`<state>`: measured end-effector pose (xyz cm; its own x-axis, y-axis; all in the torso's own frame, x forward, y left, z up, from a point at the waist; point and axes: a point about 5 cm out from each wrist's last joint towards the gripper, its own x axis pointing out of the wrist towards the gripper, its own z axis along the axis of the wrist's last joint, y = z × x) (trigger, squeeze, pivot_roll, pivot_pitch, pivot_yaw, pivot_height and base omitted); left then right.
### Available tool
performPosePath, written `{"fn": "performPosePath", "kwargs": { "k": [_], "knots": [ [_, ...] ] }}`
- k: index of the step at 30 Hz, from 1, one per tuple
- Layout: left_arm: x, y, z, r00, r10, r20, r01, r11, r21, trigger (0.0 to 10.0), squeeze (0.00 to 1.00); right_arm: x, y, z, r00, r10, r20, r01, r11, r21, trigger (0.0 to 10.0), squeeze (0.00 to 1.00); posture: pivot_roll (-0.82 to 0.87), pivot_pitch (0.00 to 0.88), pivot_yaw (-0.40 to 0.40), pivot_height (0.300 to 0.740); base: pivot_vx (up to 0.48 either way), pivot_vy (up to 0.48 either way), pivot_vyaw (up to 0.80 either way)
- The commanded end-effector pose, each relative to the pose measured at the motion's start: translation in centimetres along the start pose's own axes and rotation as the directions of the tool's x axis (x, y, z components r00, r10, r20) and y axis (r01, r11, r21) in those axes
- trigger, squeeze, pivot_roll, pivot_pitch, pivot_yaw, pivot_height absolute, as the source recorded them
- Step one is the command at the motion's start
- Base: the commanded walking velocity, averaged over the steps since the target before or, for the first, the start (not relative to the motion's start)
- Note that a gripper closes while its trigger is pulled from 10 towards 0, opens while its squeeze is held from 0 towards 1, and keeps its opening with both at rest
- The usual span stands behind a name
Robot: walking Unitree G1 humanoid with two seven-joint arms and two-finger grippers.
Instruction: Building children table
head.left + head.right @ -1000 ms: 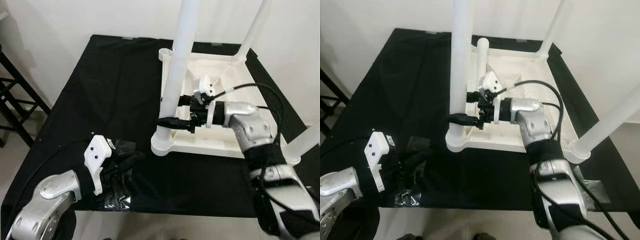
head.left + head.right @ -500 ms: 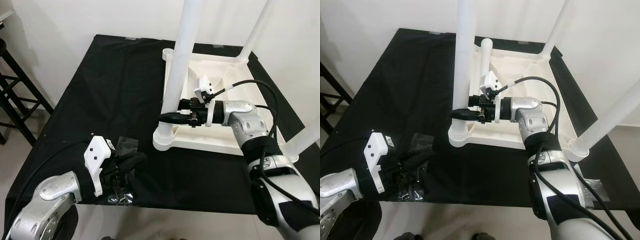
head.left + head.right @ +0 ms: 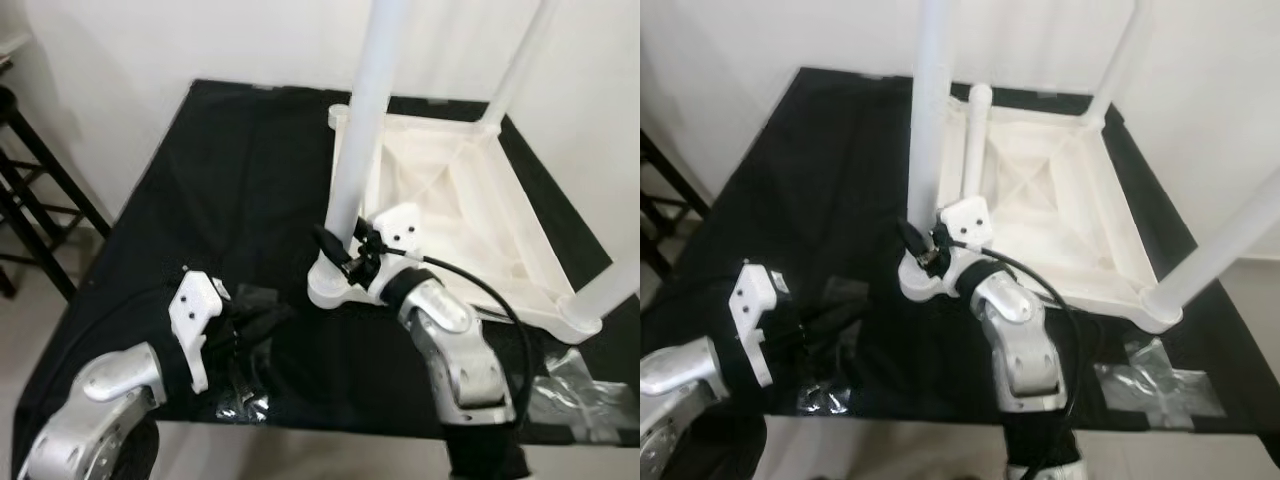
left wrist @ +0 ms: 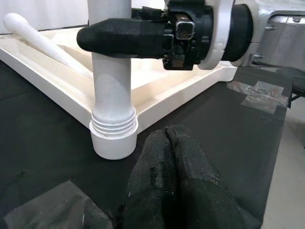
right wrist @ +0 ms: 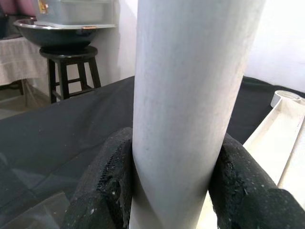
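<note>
1. Clamping the near white table leg point(image 3: 362, 130) just above its threaded base, the right gripper point(image 3: 338, 248) has one black finger on each side of it.
2. The upturned white tabletop point(image 3: 470, 215) lies on the black cloth point(image 3: 215, 190), legs pointing up.
3. The left gripper point(image 4: 167, 164) hovers over the cloth near that leg's socket, fingers pressed together, holding nothing.

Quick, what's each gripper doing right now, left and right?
Left gripper: shut, holding nothing, low over the black cloth.
Right gripper: shut on the near white table leg.
</note>
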<state>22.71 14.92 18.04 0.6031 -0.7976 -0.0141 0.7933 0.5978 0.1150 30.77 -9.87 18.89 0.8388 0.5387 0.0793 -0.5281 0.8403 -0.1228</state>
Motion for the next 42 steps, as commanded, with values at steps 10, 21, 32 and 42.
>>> {"fn": "performPosePath", "kwargs": {
  "k": [10, 21, 32, 42],
  "knots": [
    [-0.1, 0.0, -0.5, 1.000, 0.006, -0.011, -0.007, 1.000, -0.010, 10.0, 0.00, -1.0, -0.5, -2.1, 0.966, 0.126, -0.225, -0.133, 0.991, -0.014, 10.0, 1.00, 0.00, 0.111, -0.101, 0.740, 0.000, 0.000, 0.00],
    [0.2, -0.2, -0.6, 1.000, 0.012, 0.000, -0.012, 1.000, -0.011, 10.0, 0.00, 1.3, -2.6, 0.7, 0.752, 0.649, -0.117, -0.657, 0.752, -0.053, 10.0, 0.00, 0.02, 0.092, -0.118, 0.740, 0.000, 0.000, 0.00],
    [0.2, -0.5, -0.4, 1.000, 0.016, 0.009, -0.015, 1.000, -0.015, 10.0, 0.00, 3.4, -5.0, 1.2, 0.756, 0.646, -0.103, -0.640, 0.763, 0.089, 0.0, 0.00, 0.03, 0.103, -0.124, 0.740, 0.000, 0.000, 0.00],
    [0.2, -0.3, -0.3, 1.000, 0.014, 0.018, -0.014, 1.000, -0.016, 10.0, 0.00, 1.7, -6.5, -1.1, 0.923, 0.344, -0.172, -0.355, 0.934, -0.034, 0.0, 0.00, 0.00, 0.111, -0.138, 0.740, 0.000, 0.000, 0.00]
  ]
}}
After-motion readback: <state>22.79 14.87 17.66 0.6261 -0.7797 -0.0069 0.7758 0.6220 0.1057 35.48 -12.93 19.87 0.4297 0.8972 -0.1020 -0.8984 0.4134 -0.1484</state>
